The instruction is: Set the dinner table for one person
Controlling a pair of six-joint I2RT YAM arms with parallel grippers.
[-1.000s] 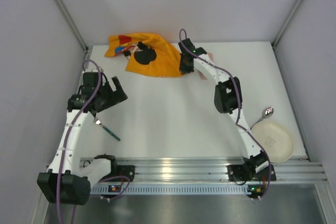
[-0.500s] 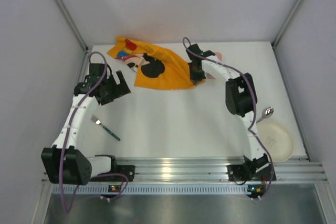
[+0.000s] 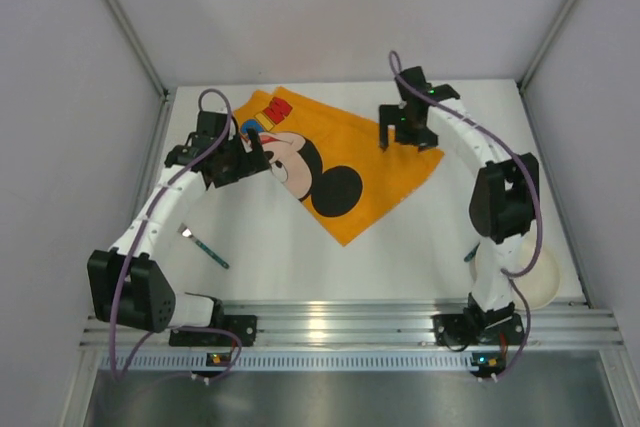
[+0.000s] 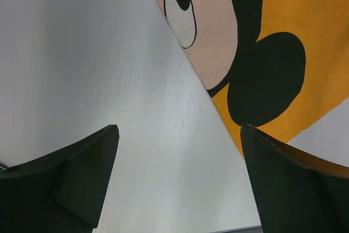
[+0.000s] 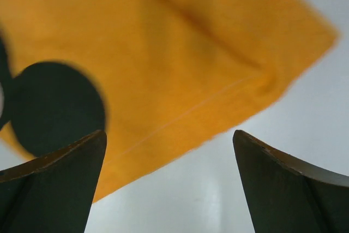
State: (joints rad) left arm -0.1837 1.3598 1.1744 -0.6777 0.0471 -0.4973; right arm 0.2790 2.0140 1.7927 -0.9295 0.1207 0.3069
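The dinner table (image 3: 280, 272) is a white top with a ridged aluminium rail (image 3: 330, 322) along its near edge. An orange Mickey Mouse cloth (image 3: 385, 167) lies spread flat across its back middle. My left gripper (image 3: 258, 147) stands open at the cloth's left corner. In the left wrist view its fingers (image 4: 179, 135) frame bare table, with the cloth (image 4: 294, 9) at the upper right. My right gripper (image 3: 405, 139) hangs open over the cloth's right part. The right wrist view shows the cloth's edge (image 5: 163, 36) just beyond the open gripper (image 5: 169, 135), nothing held.
A fork (image 3: 205, 245) with a dark green handle lies at the near left. A cream plate (image 3: 540, 282) sits at the near right, partly hidden behind the right arm. Grey walls and metal posts close in the table on three sides.
The right gripper pulled the crumpled cloth out flat toward the right and front, then opened and let go. The left arm swung toward the back to the cloth's left corner.
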